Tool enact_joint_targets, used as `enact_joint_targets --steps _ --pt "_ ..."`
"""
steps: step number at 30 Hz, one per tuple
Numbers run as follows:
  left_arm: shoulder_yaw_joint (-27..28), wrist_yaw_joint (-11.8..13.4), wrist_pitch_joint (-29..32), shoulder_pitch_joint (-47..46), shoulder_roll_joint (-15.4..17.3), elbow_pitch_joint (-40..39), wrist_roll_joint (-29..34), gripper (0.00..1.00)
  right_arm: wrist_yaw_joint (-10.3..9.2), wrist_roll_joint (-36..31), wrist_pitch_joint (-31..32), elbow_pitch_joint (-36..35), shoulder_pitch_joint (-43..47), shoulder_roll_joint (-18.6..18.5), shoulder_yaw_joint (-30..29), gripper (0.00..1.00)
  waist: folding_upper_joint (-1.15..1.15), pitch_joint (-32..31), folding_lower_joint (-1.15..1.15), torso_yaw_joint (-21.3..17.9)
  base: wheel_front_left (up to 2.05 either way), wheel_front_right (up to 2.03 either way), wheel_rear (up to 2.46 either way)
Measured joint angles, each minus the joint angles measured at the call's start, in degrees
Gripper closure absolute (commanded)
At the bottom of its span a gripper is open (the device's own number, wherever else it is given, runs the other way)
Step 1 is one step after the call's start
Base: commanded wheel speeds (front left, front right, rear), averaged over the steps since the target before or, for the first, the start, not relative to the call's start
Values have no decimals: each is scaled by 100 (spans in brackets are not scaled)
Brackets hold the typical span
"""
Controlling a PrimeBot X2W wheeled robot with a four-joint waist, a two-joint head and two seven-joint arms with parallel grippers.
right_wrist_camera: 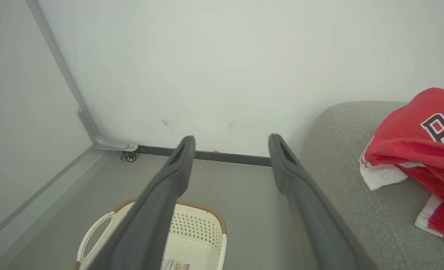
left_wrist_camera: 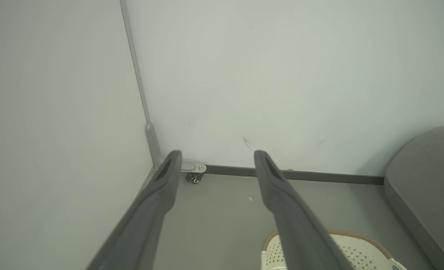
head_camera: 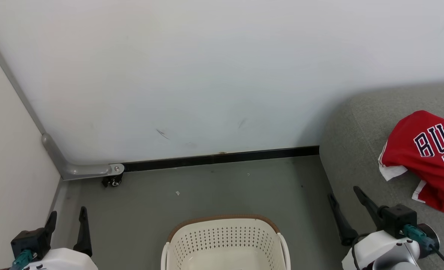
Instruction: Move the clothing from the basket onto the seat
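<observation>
I am facing a white wall (head_camera: 222,75), with a second pale panel meeting it in a corner on my left. A black skirting strip (head_camera: 222,158) runs along the foot of the wall, and below it lies the grey floor (head_camera: 225,191).

The seat (head_camera: 356,150), grey and rounded, stands on the floor against the wall on my right. The clothing (head_camera: 428,161) lies bunched on top of the seat, set back from its rounded left end: red jerseys with white trim, dark white-edged letters on the top one, and white fabric at the near-left edge of the heap.

The basket (head_camera: 225,219) stands on the floor in front of me, well apart from the wall and clear of the seat's left end. Its brown rim and perforated cream wall show, with a printed label on its bottom.

My left gripper (head_camera: 68,212) hangs over the floor near the left panel, fingers spread apart and holding nothing. My right gripper (head_camera: 343,192) hangs beside the seat's left end, between basket and clothing, fingers likewise apart with nothing between them.

A grey frame foot (head_camera: 75,170) sits in the floor's left corner on a small castor (head_camera: 114,182).
</observation>
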Motion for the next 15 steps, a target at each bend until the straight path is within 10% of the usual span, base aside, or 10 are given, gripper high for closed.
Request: enact_joint_targets --steps 15 --pt "20 53 -20 194 46 -349 189 0 0 58 0 -452 480 34 -46 0 0 -48 0 -10 0 0 0"
